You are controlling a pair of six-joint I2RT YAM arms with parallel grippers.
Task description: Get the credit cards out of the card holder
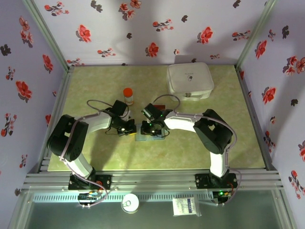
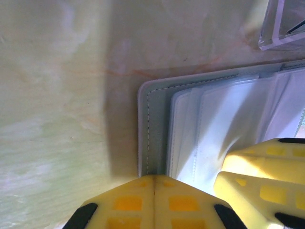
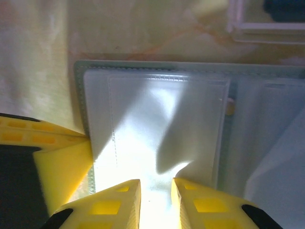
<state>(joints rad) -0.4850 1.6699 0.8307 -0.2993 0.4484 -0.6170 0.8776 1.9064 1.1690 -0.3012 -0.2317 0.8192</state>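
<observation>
Yellow, waffle-patterned fingers of the left gripper are pressed flat together. Their joined tips rest on the stitched rim of the dull grey-blue folding card holder, which lies spread open on the pale green marbled table, midway between the two arms. Just beside them, the right gripper stands with its yellow fingers a little apart, a narrow slit between them, and its tips down on one of the holder's glossy clear plastic sleeves. Just past the holder's far edge sits a clear-walled tray with a dark blue shape inside; glare and cropping make it hard to say whether that is one of the credit cards. Farther back, a small upright bottle with an orange cap stands behind the left gripper. A large white rounded square box sits toward the table's far right corner, well apart from the holder.
</observation>
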